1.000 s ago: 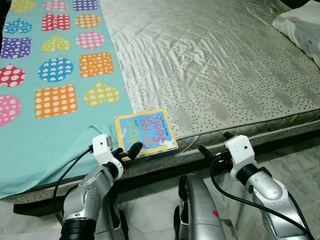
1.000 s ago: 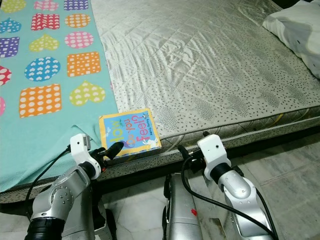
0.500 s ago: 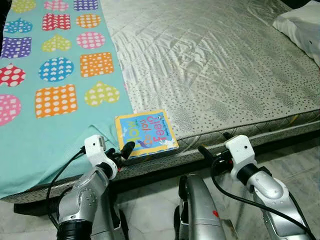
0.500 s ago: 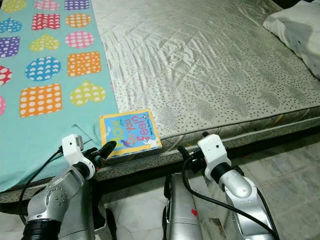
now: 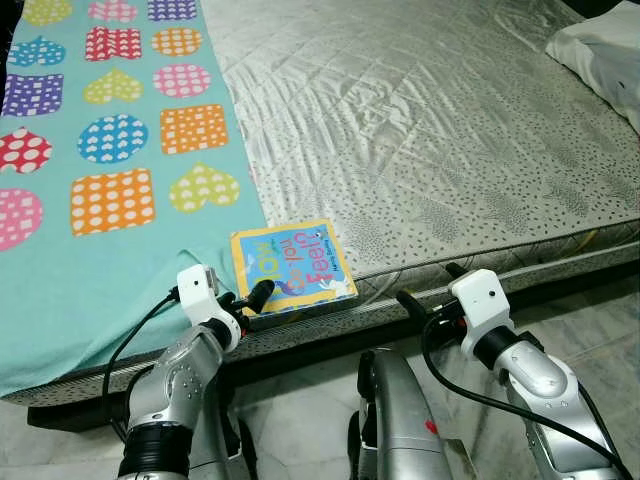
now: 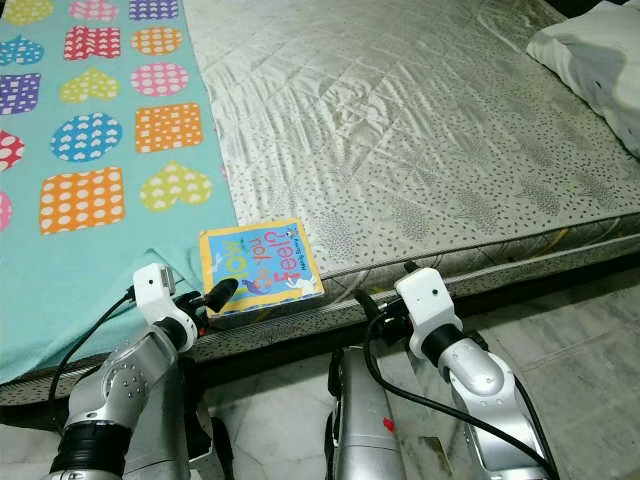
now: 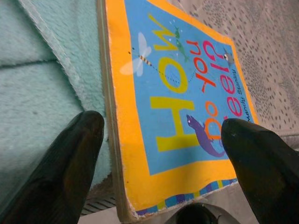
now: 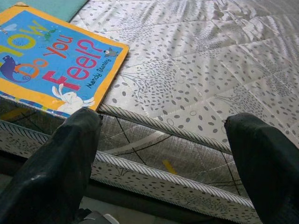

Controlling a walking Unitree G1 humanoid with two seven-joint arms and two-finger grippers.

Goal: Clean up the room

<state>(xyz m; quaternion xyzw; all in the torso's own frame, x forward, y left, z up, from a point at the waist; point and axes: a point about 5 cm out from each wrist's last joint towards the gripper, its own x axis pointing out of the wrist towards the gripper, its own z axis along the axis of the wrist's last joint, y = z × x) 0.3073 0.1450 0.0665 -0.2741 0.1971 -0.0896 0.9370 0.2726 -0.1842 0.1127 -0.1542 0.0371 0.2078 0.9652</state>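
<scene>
The near corner of the yellow-bordered blue board book [image 5: 291, 266], at the edge of the grey quilted mattress [image 5: 430, 130], is framed by the wide-open, empty left tool [image 7: 159, 140]. The right tool [image 8: 163, 135], parted wide, grips nothing.

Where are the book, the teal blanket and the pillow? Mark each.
book [image 5: 291, 266], left eye view, middle of its blue cover.
teal blanket [image 5: 60, 270], left eye view, plain part.
pillow [image 6: 592, 60], right eye view, its white top.

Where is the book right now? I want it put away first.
The book lies flat at the mattress's near edge, beside the turquoise blanket, just ahead of the open left gripper.
</scene>
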